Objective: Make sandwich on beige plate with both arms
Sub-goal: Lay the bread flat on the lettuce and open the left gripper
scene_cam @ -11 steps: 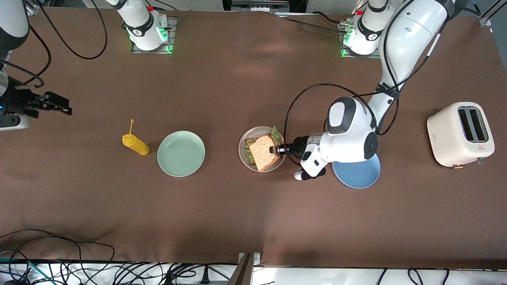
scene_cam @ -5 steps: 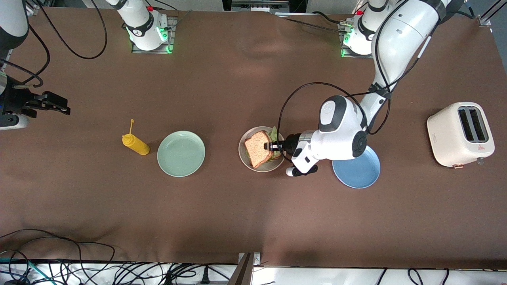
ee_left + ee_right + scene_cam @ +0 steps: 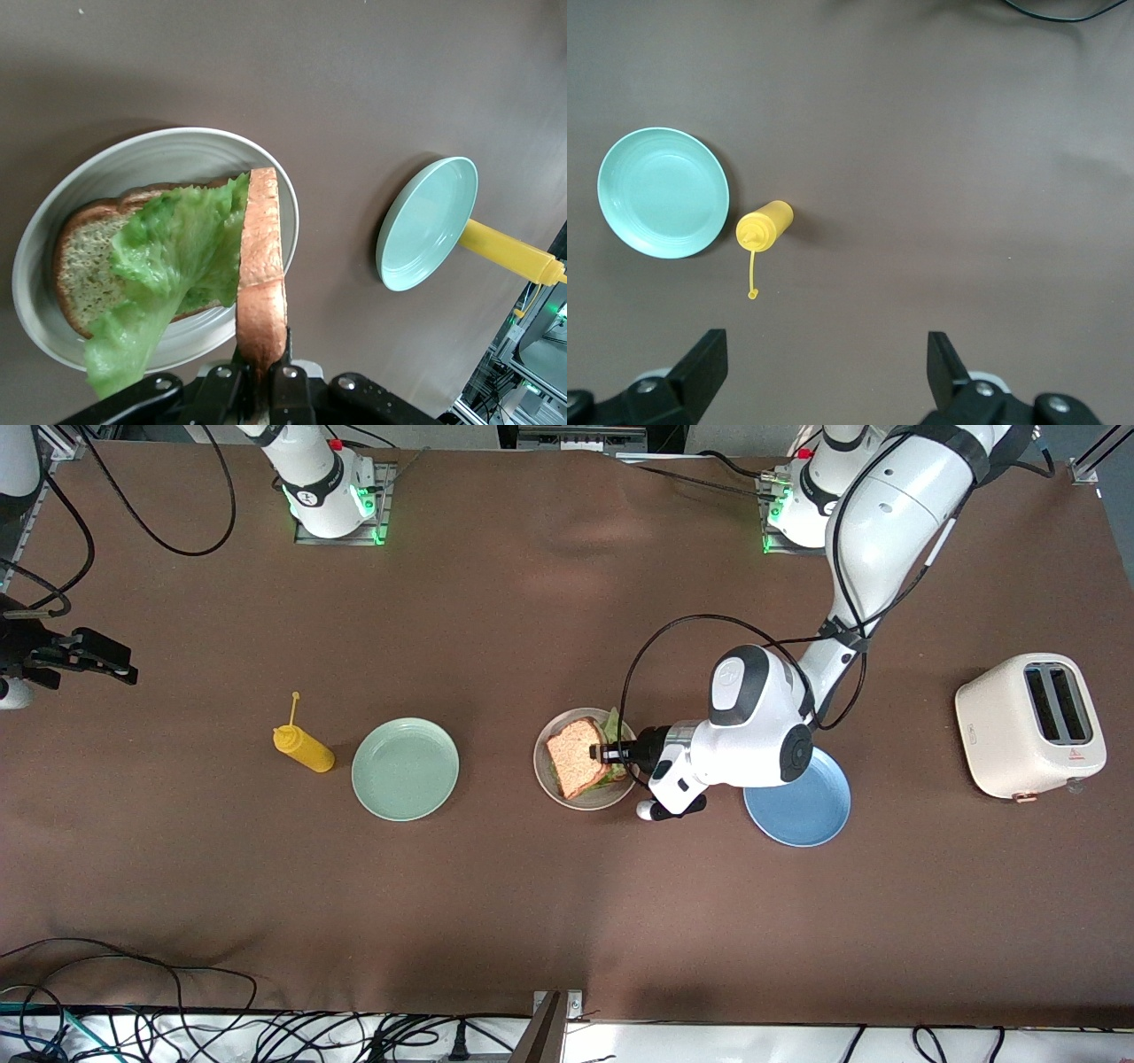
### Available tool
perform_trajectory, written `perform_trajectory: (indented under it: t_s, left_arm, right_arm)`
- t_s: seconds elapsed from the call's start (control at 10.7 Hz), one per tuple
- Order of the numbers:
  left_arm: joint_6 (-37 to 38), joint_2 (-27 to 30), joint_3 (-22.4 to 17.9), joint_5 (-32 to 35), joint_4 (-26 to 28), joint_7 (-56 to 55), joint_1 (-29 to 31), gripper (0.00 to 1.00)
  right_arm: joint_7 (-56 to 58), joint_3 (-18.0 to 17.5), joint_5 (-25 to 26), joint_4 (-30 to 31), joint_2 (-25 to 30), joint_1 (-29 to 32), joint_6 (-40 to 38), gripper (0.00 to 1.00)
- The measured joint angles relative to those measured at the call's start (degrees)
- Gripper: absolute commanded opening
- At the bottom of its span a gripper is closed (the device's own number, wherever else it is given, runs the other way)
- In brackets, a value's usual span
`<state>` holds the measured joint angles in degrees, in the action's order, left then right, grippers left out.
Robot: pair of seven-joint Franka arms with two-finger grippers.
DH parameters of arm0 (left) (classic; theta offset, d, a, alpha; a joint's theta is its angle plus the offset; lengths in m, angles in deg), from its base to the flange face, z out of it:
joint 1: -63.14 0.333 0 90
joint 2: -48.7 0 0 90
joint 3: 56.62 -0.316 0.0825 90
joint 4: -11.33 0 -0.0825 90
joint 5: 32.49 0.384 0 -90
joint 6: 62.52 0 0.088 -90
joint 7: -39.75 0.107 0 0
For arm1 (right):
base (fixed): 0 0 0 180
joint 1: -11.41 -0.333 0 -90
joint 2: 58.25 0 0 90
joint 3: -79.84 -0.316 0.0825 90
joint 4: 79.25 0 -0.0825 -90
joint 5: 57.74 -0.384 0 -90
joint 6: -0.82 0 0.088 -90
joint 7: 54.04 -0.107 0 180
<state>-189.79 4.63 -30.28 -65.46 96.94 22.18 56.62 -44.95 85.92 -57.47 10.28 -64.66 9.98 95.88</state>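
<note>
1. Front view. The beige plate point(image 3: 545, 779) sits mid-table, between the mint green plate point(image 3: 405, 769) at its 9 o'clock and the blue plate point(image 3: 802, 810) at its 3 o'clock. The left arm point(image 3: 873, 540) reaches down from its base; the left gripper point(image 3: 606, 752) hangs over the beige plate, clamped on the edge of the top toast slice point(image 3: 576, 756). The slice is tilted over the plate, with green lettuce point(image 3: 615, 721) showing at its 1 o'clock edge.
2. Front view, rest of table. A yellow squeeze bottle point(image 3: 304, 747) stands just beside the mint green plate, toward the right arm's end. A white toaster point(image 3: 1028, 726) stands at the left arm's end. The right gripper point(image 3: 89, 657) waits over bare table at the right arm's end (about 10 o'clock from the bottle).
3. Left wrist view. The left gripper point(image 3: 262, 376) pinches the top slice point(image 3: 261, 274) edge-on, nearly upright. Lettuce point(image 3: 173, 266) drapes over the bottom slice point(image 3: 84, 257), which lies flat in the beige plate point(image 3: 177, 146). The mint green plate point(image 3: 425, 226) and the bottle point(image 3: 509, 252) are well apart from it.
4. Right wrist view. The right gripper point(image 3: 824, 363) has its fingers spread wide, nothing between them. The mint green plate point(image 3: 663, 193) and the bottle point(image 3: 764, 227) sit just beside each other on the brown cloth.
</note>
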Motion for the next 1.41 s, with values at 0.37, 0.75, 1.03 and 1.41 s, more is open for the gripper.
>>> perform_trajectory:
  t_s: [0.37, 0.75, 1.03, 1.41]
  left_arm:
    - [0.0, 0.0, 0.0, 0.0, 0.0, 0.0, 0.0, 0.82]
    - [0.0, -0.1, -1.1, 0.0, 0.0, -0.2, 0.6, 1.00]
    - [0.0, -0.1, -2.6, 0.0, -0.1, -0.2, 1.8, 1.00]
    - [0.8, 0.0, -4.3, 0.0, -0.1, -0.2, 4.7, 1.00]
  right_arm:
    - [0.0, 0.0, 0.0, -2.7, 0.0, 0.1, -0.1, 1.00]
    - [0.1, -0.6, 0.0, -2.8, -0.2, -0.1, -3.4, 1.00]
    - [0.1, -0.5, -0.3, -2.8, -0.2, 0.0, -3.5, 1.00]
    - [0.0, -0.6, -0.5, -2.8, -0.2, -0.1, -3.6, 1.00]
